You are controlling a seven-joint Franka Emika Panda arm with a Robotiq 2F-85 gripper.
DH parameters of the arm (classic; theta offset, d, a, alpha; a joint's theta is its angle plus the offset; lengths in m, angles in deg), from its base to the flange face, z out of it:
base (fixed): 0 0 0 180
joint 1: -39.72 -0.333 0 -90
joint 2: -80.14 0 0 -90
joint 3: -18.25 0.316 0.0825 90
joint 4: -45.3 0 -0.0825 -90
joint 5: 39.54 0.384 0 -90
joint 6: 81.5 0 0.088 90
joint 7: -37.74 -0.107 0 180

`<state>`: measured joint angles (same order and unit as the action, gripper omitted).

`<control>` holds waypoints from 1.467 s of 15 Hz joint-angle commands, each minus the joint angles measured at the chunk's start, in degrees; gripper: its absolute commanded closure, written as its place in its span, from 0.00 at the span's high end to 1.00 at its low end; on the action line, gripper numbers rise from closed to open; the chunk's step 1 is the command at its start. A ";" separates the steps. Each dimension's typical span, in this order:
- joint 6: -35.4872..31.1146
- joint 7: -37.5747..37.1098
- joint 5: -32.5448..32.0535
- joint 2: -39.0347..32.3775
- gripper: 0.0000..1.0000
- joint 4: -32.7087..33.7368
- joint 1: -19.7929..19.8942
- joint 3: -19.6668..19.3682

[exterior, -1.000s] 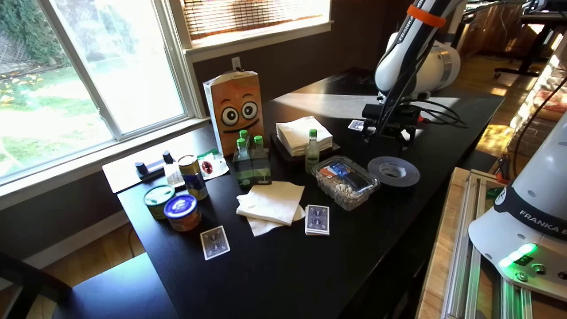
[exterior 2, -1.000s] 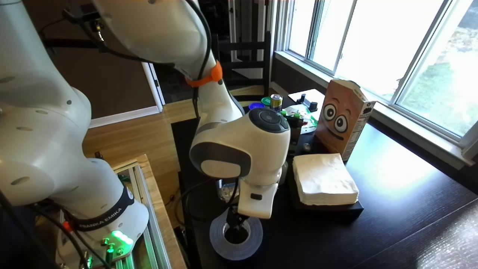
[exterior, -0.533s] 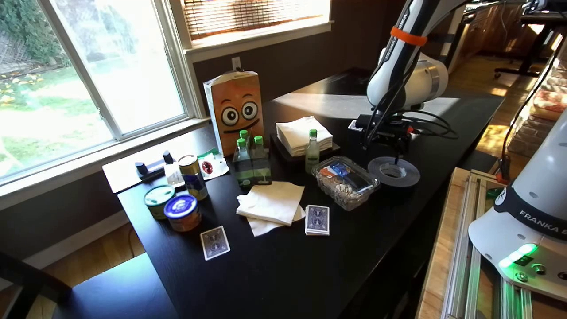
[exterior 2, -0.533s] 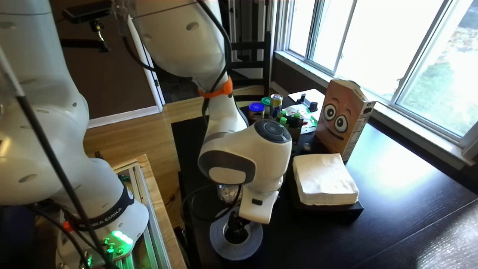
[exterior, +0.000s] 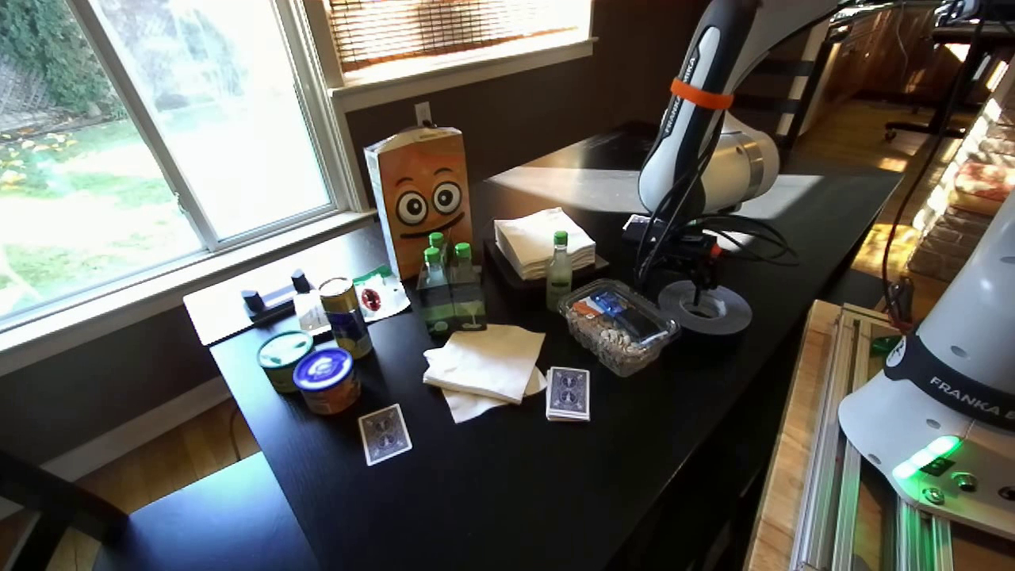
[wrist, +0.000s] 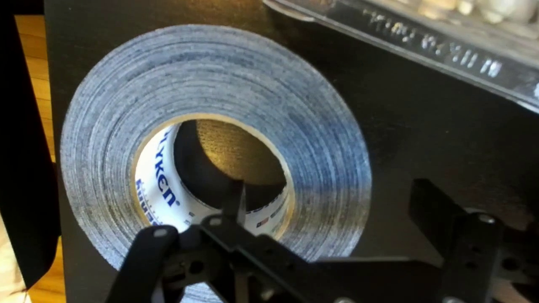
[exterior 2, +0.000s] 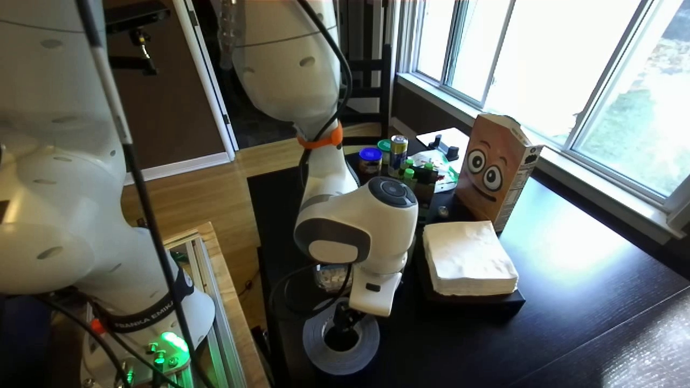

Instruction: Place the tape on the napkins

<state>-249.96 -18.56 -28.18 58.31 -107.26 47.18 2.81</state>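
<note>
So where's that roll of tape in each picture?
In an exterior view: the tape is right of centre.
In an exterior view: the tape is at bottom centre.
Wrist view: the tape is large, left of centre.
Landmark in all three: the clear plastic box nearby.

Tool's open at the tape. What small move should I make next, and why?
I'd probably lower the tool slightly, jaws apart. In the wrist view, one finger lines up with the centre hole of the tape and the other finger stands beyond the outer edge, so the roll's wall lies between them. How deep they reach is hard to tell.
</note>
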 commanded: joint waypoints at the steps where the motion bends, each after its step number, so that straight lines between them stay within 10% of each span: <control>1: -1.84 1.82 3.46 -4.18 0.76 2.41 0.60 1.11; 9: -2.60 4.22 6.09 -2.72 0.26 1.52 1.04 0.79; 13: -0.33 5.42 3.12 0.35 0.21 0.77 -2.20 -3.21; 22: 17.95 6.29 -29.10 10.31 0.21 7.95 -25.58 -27.22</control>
<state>-241.28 -11.23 -46.77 61.98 -102.78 26.44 -20.20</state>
